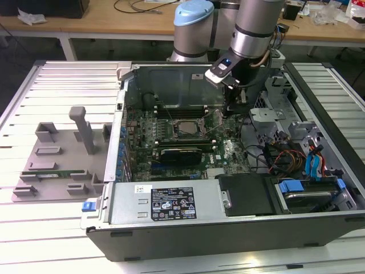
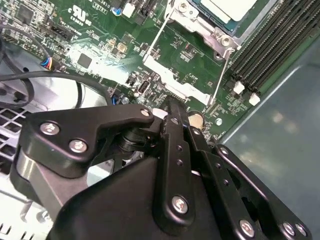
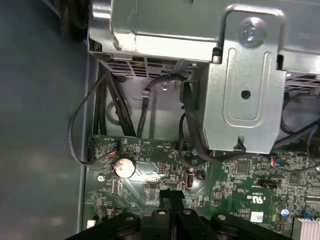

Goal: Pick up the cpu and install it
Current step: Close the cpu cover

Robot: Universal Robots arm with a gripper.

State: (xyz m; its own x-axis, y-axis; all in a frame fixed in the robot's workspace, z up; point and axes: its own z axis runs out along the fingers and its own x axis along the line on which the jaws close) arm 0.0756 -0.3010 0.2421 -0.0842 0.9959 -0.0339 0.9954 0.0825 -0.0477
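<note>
The cpu (image 1: 183, 129) lies flat in the motherboard socket inside the open computer case (image 1: 171, 205), its silvery top up. In the second wrist view the cpu (image 2: 230, 7) is seen at the frame's edge, with the socket's metal cover plate (image 2: 172, 80) swung open beside it. My gripper (image 1: 230, 109) hangs over the board on the exterior view's right of the socket, close to that raised plate. Its black fingertips (image 2: 173, 107) are pressed together, and nothing shows between them. In the first wrist view the gripper (image 3: 170, 196) hovers just above the green board.
A grey fixture tray (image 1: 57, 154) with a green memory stick (image 1: 54, 169) lies outside the case on the exterior view's left. Black memory slots (image 2: 270, 50), a metal drive cage (image 3: 245, 85), loose black cables (image 3: 145, 105) and a coin battery (image 3: 124, 167) surround the gripper.
</note>
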